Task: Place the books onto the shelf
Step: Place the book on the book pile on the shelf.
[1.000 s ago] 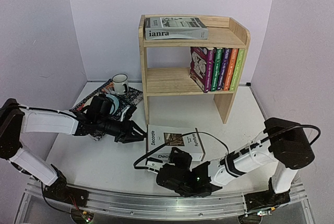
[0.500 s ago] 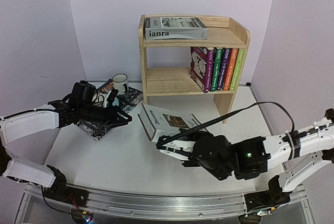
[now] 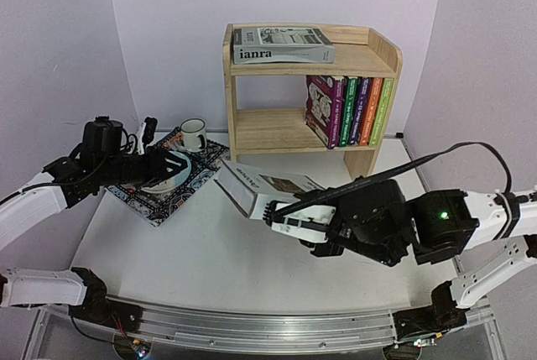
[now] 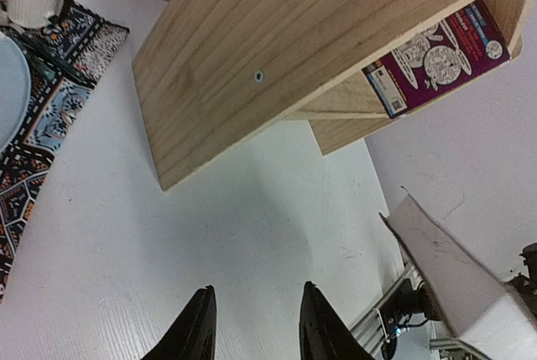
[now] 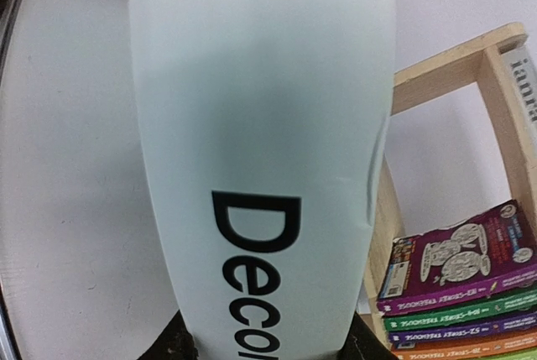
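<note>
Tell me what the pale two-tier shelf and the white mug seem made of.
The small light two-tier shelf: pale wood, apparently unfinished; grain lines and board seams show on its side panel. The white mug with a dark handle: probably glazed ceramic, judging by its smooth surface.

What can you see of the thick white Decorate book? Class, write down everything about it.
The Decorate book is thick and white, its rounded spine lettered in black, with a photo on the front cover. It is closed and tilted, spine turned toward the right gripper, seemingly raised off the table before the shelf. The right gripper clamps it on both sides of the spine; nothing else appears to touch it.
</note>
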### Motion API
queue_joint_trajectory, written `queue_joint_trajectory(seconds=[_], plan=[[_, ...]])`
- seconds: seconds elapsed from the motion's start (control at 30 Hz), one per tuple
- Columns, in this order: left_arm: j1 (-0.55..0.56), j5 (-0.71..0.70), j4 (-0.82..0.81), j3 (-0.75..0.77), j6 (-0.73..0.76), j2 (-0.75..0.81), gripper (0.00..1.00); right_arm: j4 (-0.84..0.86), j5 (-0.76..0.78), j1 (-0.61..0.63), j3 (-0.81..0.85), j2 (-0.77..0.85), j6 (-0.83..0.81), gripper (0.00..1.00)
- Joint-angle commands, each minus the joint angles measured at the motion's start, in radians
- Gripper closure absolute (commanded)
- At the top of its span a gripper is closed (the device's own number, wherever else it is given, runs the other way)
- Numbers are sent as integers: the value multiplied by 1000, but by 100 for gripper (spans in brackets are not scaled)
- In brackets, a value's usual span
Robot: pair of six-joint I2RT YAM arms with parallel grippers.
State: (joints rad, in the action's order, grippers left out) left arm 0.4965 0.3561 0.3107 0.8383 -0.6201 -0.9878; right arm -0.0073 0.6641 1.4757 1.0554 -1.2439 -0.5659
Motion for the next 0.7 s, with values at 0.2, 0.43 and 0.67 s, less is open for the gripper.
queue_joint_trajectory(seconds=[0.2,0.43,0.67], plan=[[-3,-111,13,31,29,41,64,114,-46,5,317,50,-286,94],[-3,-113,14,30,36,41,65,178,-19,2,504,-44,-571,95],[-3,-105,11,31,32,31,65,199,-61,-31,675,-127,-705,96]])
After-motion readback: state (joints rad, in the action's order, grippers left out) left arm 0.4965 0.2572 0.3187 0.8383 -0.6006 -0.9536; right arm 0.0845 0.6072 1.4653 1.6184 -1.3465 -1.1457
